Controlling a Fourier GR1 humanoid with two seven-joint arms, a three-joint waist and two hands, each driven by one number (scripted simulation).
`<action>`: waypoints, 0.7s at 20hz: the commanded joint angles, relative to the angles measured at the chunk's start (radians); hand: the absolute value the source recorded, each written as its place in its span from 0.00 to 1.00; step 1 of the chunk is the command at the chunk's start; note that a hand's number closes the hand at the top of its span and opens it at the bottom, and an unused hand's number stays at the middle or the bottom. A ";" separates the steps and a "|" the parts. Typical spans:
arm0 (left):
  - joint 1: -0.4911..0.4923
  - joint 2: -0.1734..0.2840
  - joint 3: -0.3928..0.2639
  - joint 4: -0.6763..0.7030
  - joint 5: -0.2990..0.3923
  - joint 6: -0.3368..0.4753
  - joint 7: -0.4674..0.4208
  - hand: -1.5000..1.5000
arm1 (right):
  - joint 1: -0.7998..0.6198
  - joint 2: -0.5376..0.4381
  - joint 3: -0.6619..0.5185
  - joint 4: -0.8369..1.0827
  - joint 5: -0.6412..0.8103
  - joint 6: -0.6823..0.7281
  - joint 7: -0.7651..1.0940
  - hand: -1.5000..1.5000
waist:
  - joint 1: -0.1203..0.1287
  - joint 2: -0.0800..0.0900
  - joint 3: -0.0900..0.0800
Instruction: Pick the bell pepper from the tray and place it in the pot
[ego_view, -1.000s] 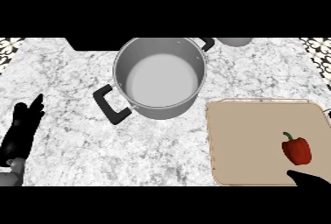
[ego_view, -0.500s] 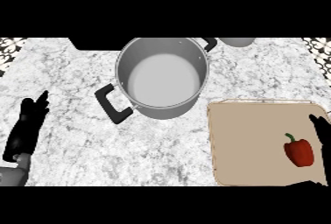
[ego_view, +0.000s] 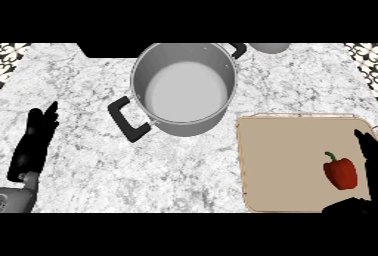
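A red bell pepper (ego_view: 339, 171) with a green stem lies on the right part of the beige tray (ego_view: 284, 160). My right hand (ego_view: 353, 207) comes in at the lower right corner, open. Its fingers (ego_view: 366, 144) stand along the right edge just beyond the pepper, the thumb side sits below the pepper, and neither touches it. The steel pot (ego_view: 184, 92), with nothing in it, stands up and to the left of the tray, one black handle (ego_view: 127, 120) pointing toward the lower left. My left hand (ego_view: 33, 145) rests open on the counter at the far left.
The pot's second black handle (ego_view: 238, 49) points toward the back right. A grey round object (ego_view: 270, 47) sits at the back edge beside it. Bare marble counter (ego_view: 148, 170) lies between the left hand and the tray.
My right hand rose from the lower right corner, and its fingers now stand beside the pepper at the right edge. The pepper and the pot have stayed in place, and the left hand has moved a little to the right and away from me.
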 joint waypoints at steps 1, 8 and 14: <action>-0.033 -0.048 -0.008 0.043 -0.046 0.026 0.003 0.50 | -0.013 0.041 0.021 0.093 0.053 0.005 0.055 0.00 | -0.002 0.001 0.000; 0.013 -0.057 0.044 -0.018 -0.076 -0.025 0.008 0.50 | -0.062 0.044 -0.081 0.220 0.073 -0.002 -0.073 0.00 | -0.001 0.000 0.001; -0.031 -0.086 0.070 0.035 -0.092 -0.073 -0.006 0.50 | -0.077 0.084 -0.038 0.353 0.189 -0.099 -0.130 0.00 | 0.000 0.000 0.001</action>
